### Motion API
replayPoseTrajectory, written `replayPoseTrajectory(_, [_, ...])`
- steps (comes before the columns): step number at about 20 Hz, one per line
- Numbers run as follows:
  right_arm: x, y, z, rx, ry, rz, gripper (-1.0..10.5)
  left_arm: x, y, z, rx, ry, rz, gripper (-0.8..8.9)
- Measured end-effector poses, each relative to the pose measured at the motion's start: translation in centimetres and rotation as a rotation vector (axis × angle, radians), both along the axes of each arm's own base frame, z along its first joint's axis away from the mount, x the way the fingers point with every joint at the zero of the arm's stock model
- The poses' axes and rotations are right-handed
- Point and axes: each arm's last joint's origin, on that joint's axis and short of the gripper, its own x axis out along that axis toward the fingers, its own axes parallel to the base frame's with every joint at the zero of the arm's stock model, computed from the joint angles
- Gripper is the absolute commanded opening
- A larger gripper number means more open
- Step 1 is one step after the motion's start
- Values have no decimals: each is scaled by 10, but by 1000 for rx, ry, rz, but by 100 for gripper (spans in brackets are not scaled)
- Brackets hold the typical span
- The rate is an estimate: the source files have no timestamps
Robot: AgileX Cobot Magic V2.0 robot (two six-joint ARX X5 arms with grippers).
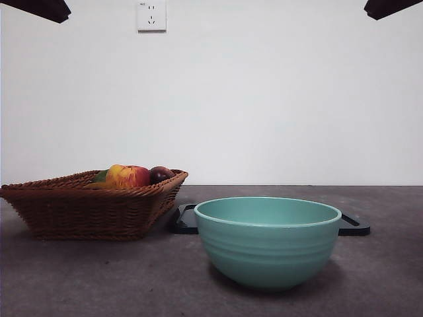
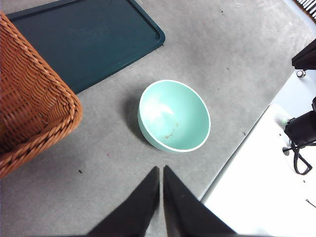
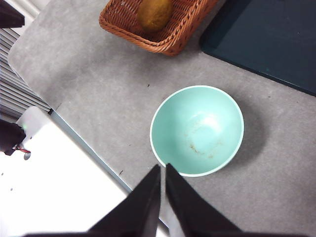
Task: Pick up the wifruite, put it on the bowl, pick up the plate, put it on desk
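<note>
Nothing has been picked up yet. The small orange-brown oval wifruite (image 3: 154, 13) lies in the woven brown wicker basket (image 1: 86, 208) at the front view's left. The large teal ceramic bowl (image 1: 268, 241) stands empty at lower centre, with the flat dark green plate (image 1: 185, 220) behind it. The left gripper (image 2: 161, 170) and right gripper (image 3: 162, 169) both hover high with jaws closed. Next, I'd judge, one must open and reach over the basket's rim; the grey-brown matte desk (image 1: 390, 271) offers open room around the bowl.
</note>
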Motion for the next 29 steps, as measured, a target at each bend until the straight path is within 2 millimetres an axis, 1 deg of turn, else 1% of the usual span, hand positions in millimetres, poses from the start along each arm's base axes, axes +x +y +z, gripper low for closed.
replayPoseTrajectory(3, [0,0,0,0,0,0,6,0,0,0,-1,-3,0,9])
replayPoseTrajectory(4, [0,0,0,0,0,0,6,1,0,1,0,-23,6,9])
replayPoseTrajectory(5, [0,0,0,0,0,0,6,1,3,5,10,-79,34,9])
replayPoseTrajectory(6, [0,0,0,0,0,0,6,1,9,11,19,-161,90,9])
replayPoseTrajectory(8, [0,0,0,0,0,0,6,-1,25,30,5,-392,238,9])
replayPoseTrajectory(10, [0,0,0,0,-1,0,6,-13,42,44,-32,-611,356,9])
replayPoseTrajectory(11, [0,0,0,1,-1,0,6,-21,51,47,-38,-717,428,9])
replayPoseTrajectory(13, [0,0,0,2,-2,0,6,-36,66,42,-17,-878,597,9])
replayPoseTrajectory(15, [0,0,0,2,-3,0,6,-48,74,30,6,-974,726,9])
replayPoseTrajectory(16, [0,0,0,3,-3,0,6,-52,76,22,18,-987,765,9])
replayPoseTrajectory(19, [0,0,0,3,-5,0,6,-55,82,-19,78,-951,864,9])
replayPoseTrajectory(25, [0,0,0,4,-5,0,6,-54,83,-91,123,-863,877,9])
replayPoseTrajectory(27, [0,0,0,4,-5,0,6,-53,83,-111,134,-834,874,9])
replayPoseTrajectory(29, [0,0,0,4,-5,0,6,-53,83,-125,142,-814,872,9])
